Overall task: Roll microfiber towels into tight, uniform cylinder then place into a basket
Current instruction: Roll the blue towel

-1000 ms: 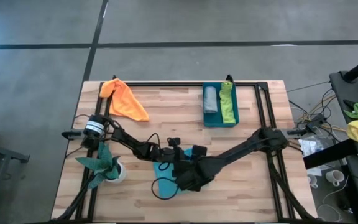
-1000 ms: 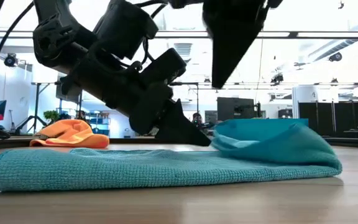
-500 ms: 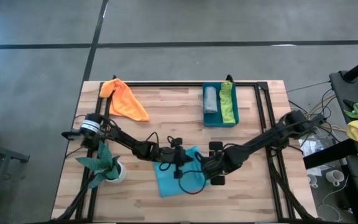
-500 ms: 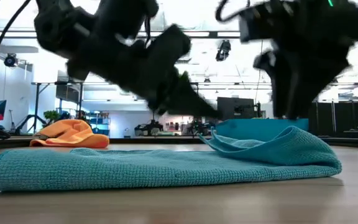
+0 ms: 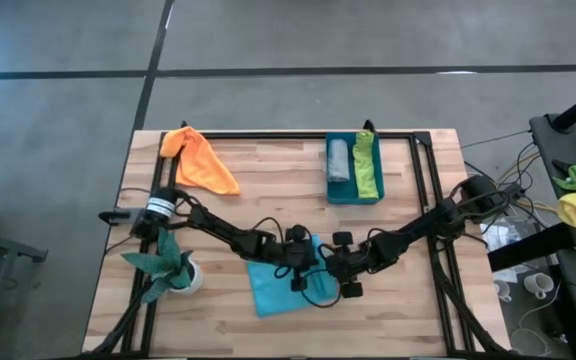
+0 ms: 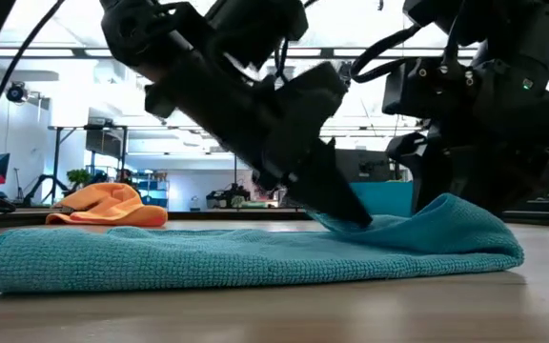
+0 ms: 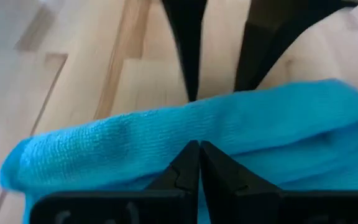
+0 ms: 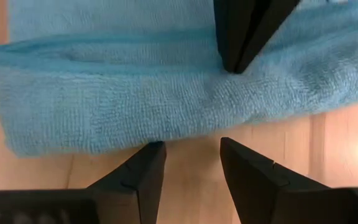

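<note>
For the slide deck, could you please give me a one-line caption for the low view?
Shut left gripper presses the turquoise towel as the open right gripper waits behind its fold.

Legible text: none in any view.
Labels or brands: none readable on the arms, the cloths or the bin.
Numbers and signs: none readable in the room behind the table.

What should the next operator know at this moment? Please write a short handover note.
Left gripper: shut, tips pressing on the turquoise towel, at the table's near middle.
Right gripper: open, beside that towel's edge, holding nothing.
Done: grey towel and lime green towel lie rolled in the basket.
Left: roll and bin the turquoise towel, then the orange towel, loose at the far left corner.
</note>
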Action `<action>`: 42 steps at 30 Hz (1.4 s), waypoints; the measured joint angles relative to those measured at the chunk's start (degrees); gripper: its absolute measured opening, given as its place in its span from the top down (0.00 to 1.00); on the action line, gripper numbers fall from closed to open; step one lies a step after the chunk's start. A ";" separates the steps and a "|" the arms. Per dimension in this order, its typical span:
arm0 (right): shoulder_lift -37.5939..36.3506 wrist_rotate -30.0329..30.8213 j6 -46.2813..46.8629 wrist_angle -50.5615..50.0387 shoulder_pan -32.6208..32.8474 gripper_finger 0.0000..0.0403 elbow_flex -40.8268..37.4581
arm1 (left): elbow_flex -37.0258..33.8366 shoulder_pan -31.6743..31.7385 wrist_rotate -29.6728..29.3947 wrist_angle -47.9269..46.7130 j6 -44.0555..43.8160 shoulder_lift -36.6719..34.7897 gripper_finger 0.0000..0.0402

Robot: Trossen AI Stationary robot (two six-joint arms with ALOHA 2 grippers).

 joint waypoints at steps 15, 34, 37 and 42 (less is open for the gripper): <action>0.35 0.06 -3.28 7.06 -1.80 0.62 2.22 | 0.33 -0.16 2.36 -3.68 -0.29 2.12 1.00; -0.76 -0.10 2.98 -9.03 -2.12 0.63 2.29 | 0.13 -1.67 3.34 -4.27 4.10 1.84 1.00; -0.83 -0.38 2.47 -2.43 -2.48 0.63 -0.11 | 0.09 -2.01 3.32 -3.98 4.18 1.84 1.00; -0.37 -1.47 3.36 6.29 -3.54 0.65 -0.86 | 0.09 -2.04 3.36 -3.60 6.82 1.84 1.00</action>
